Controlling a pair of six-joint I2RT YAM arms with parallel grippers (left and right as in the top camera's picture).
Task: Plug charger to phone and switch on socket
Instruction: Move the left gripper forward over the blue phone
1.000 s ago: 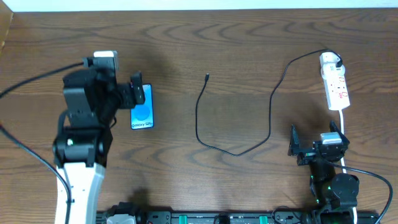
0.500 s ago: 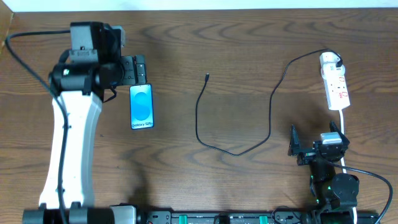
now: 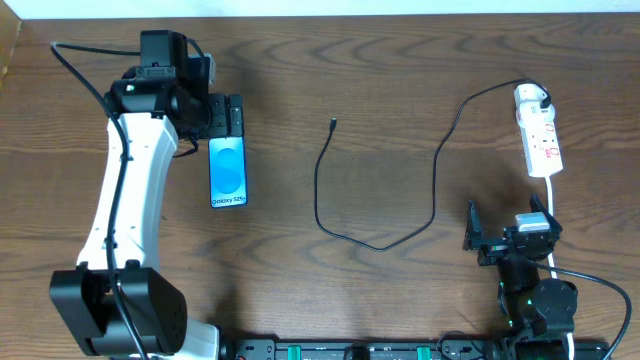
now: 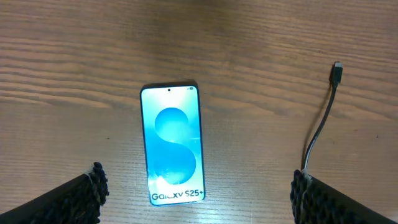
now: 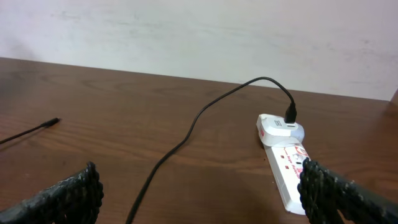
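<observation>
The phone (image 3: pixel 228 172) lies flat on the table, blue screen up, "Galaxy" text at its near end; it also shows in the left wrist view (image 4: pixel 171 144). My left gripper (image 3: pixel 221 115) hovers open just beyond the phone's far end, holding nothing. The charger cable (image 3: pixel 380 205) snakes across the middle; its small plug tip (image 3: pixel 332 124) lies free, also in the left wrist view (image 4: pixel 336 70). Its other end is plugged into the socket strip (image 3: pixel 538 136) at the far right, seen in the right wrist view (image 5: pixel 286 168). My right gripper (image 3: pixel 500 240) is open and empty near the front right.
The strip's white cord (image 3: pixel 553 215) runs forward past my right arm. The table's far edge meets a white wall (image 5: pixel 199 37). Bare wooden tabletop (image 3: pixel 400 80) lies between phone and cable tip.
My left arm has lowered and turned its gripper at the phone's far end. The phone, cable and right arm have not moved.
</observation>
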